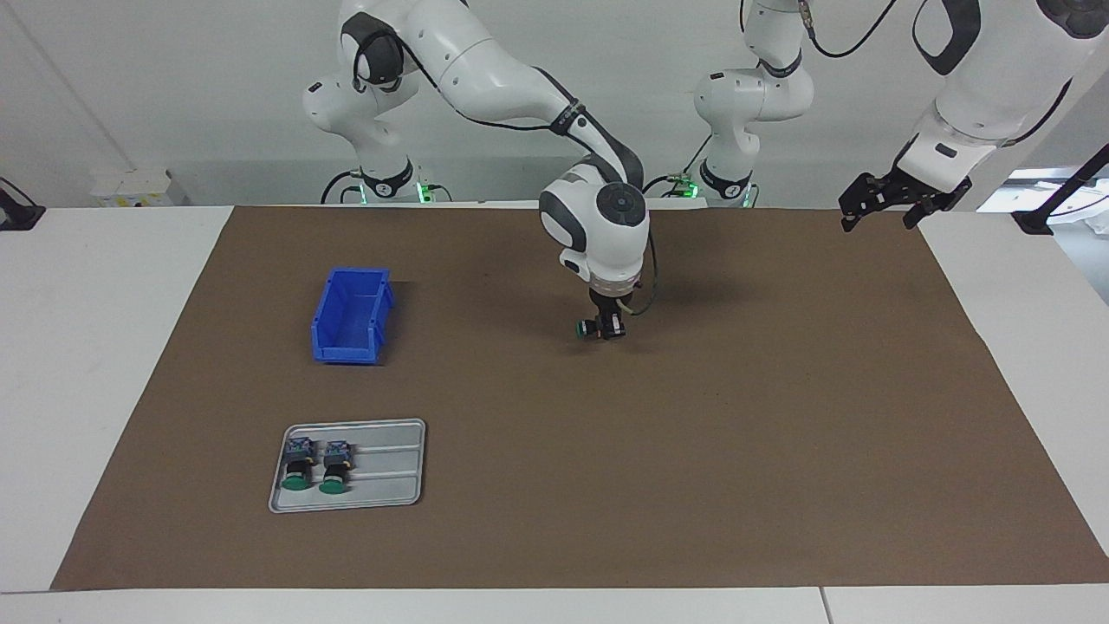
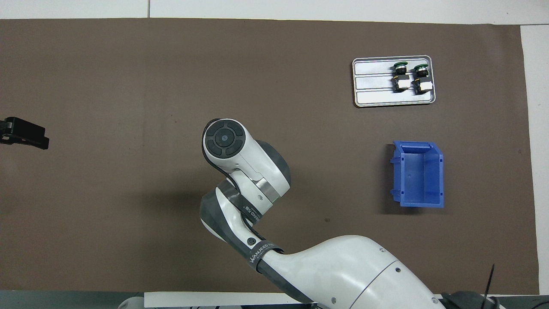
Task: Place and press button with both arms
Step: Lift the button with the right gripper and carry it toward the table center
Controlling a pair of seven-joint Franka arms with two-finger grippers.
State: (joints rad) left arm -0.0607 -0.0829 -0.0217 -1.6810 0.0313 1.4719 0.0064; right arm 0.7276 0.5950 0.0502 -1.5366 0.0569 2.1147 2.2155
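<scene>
One button (image 1: 593, 328) is held in the right claw (image 1: 609, 330), low over the middle of the brown mat (image 1: 693, 433); whether it already touches the mat cannot be told. It is carried on its side, with the green cap turned toward the right arm's end of the bench (image 1: 104, 347) and the barrel pinched between the fingertips. In the overhead view it is hidden under the arm's wrist.

Two more buttons (image 1: 315, 467) are seen lying side by side in the grey tray (image 1: 390, 472), caps pointing away from the robots, blocks toward them. The tray is set farther from the robots than the blue bin (image 1: 351, 316), which appears to hold nothing; both are near the right arm's end.

The button is judged to be light, rigid and hard, so little force is called for, but its round barrel and smooth cap could be let slip or roll in a loose pinch. The barrel or the squared block is judged the better place to be gripped; the cap should be left free, since it must be pressed.

The right arm is reached out from its base, elbow bent, with the wrist turned straight down over the mat's centre. The left claw (image 1: 892, 201) is held open and raised over the mat's edge at the left arm's end, well apart from the button, and that arm is kept waiting.
</scene>
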